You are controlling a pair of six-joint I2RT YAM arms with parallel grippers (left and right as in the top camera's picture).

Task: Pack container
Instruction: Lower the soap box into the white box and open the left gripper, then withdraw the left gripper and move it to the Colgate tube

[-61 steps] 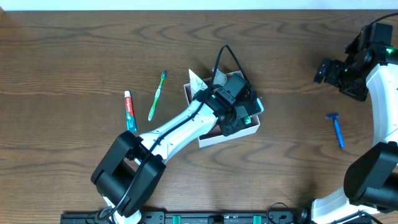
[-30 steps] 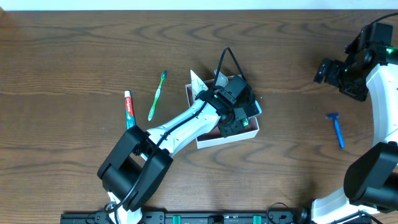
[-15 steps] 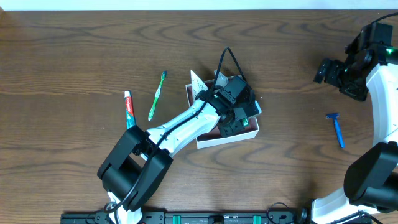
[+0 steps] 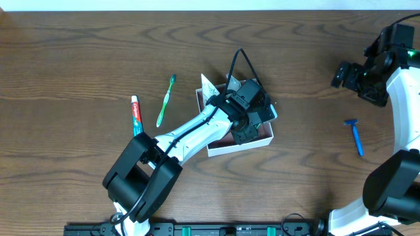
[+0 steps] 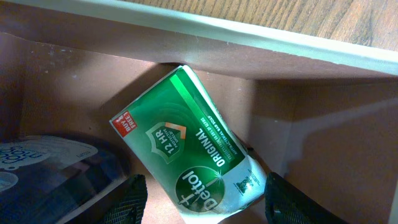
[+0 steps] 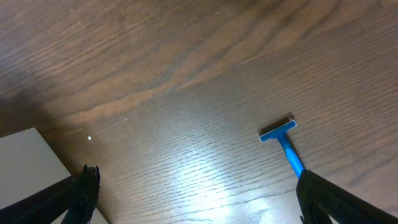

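The container (image 4: 236, 146), a square white-walled box with a pinkish-brown inside, stands at the table's middle. My left gripper (image 4: 253, 127) reaches down into it. In the left wrist view the left gripper (image 5: 208, 194) is open, and its fingers (image 5: 133, 198) stand apart on either side of a green-and-white soap box (image 5: 180, 146). The soap box lies on the container's floor (image 5: 323, 124), near its white rim (image 5: 249, 38). A dark round item (image 5: 50, 174) lies to its left. My right gripper (image 4: 346, 74) is open and empty at the far right, high over the table (image 6: 199, 193).
A blue razor (image 4: 355, 136) lies on the table at the right, also in the right wrist view (image 6: 285, 142). A green toothbrush (image 4: 165, 100) and a toothpaste tube (image 4: 136, 117) lie left of the container. Crumpled white paper (image 4: 210, 87) sticks up at its far-left corner.
My left gripper shifted slightly down and sideways two seconds ago. The green soap box that showed beside the fingers from above is now hidden. The right arm has not moved.
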